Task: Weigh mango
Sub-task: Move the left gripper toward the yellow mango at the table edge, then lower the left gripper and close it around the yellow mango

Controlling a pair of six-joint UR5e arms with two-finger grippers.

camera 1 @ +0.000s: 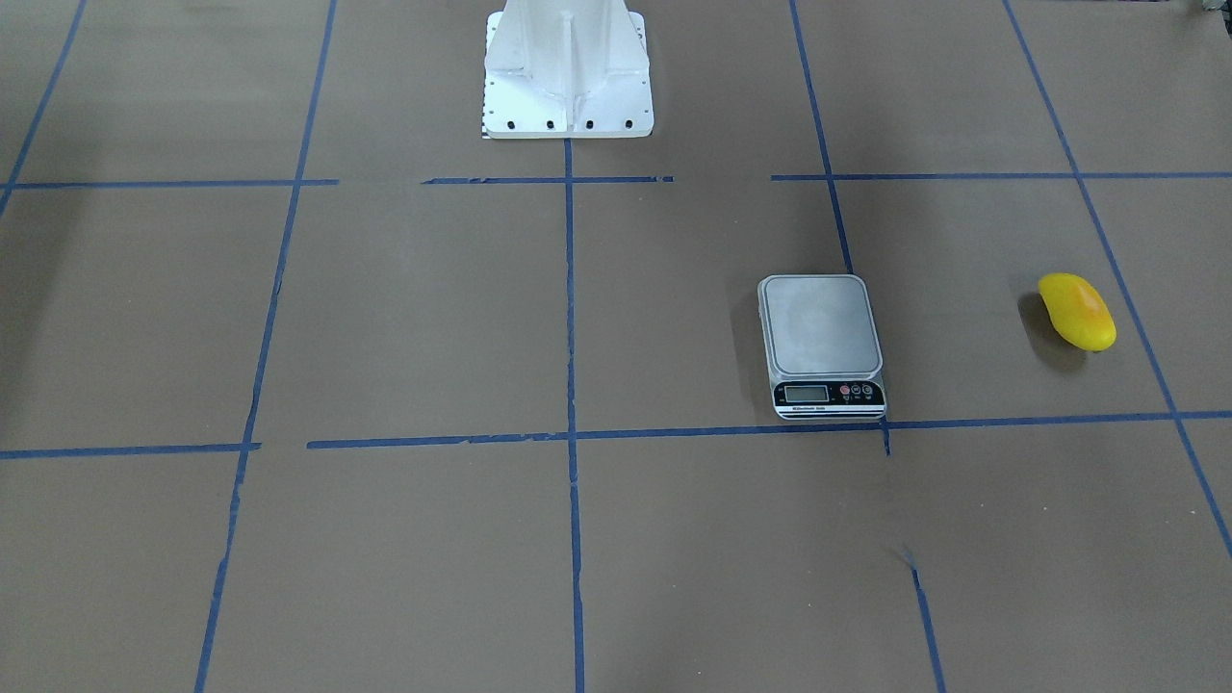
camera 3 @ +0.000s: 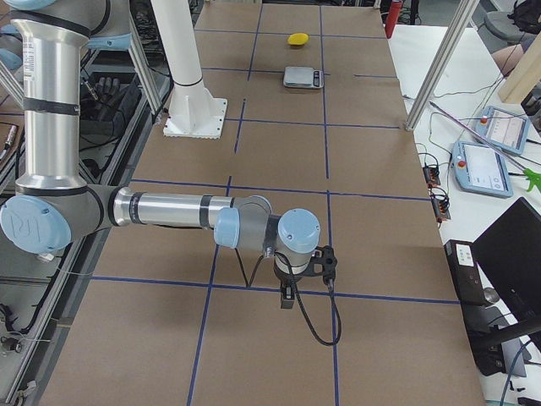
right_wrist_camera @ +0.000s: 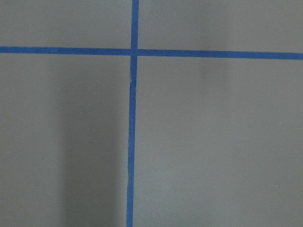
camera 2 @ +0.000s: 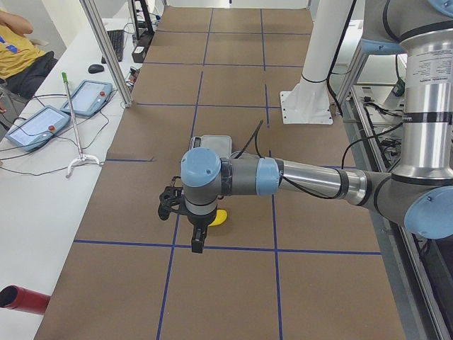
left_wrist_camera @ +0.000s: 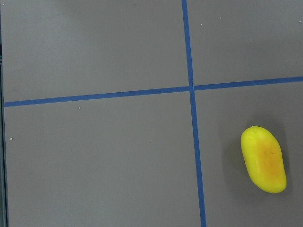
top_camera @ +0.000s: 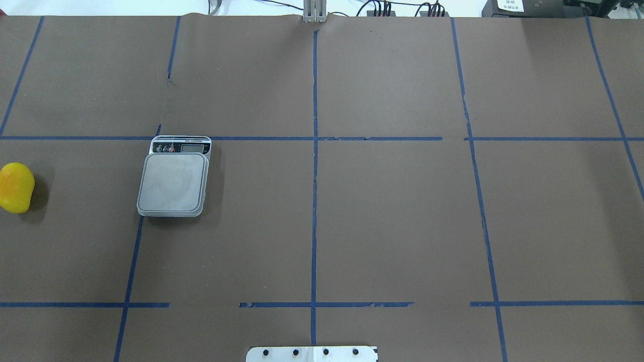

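The yellow mango (camera 1: pixel 1077 311) lies on the brown table on the robot's left side, apart from the steel-topped scale (camera 1: pixel 820 325). Nothing rests on the scale's platform. In the overhead view the mango (top_camera: pixel 16 187) is at the left edge and the scale (top_camera: pixel 173 182) is to its right. The left wrist view shows the mango (left_wrist_camera: pixel 263 159) low on the right, with no fingers in view. My left gripper (camera 2: pixel 196 243) hangs above the table just beside the mango (camera 2: pixel 221 218); I cannot tell if it is open or shut. My right gripper (camera 3: pixel 287 298) hangs over bare table far from the scale (camera 3: pixel 303 77); I cannot tell its state.
The white robot pedestal (camera 1: pixel 568 77) stands at the table's robot-side middle. Blue tape lines grid the table. A side bench holds teach pendants (camera 2: pixel 42 120) and cables, with aluminium posts (camera 2: pixel 106 49) along it. A seated operator (camera 2: pixel 18 42) is beyond it.
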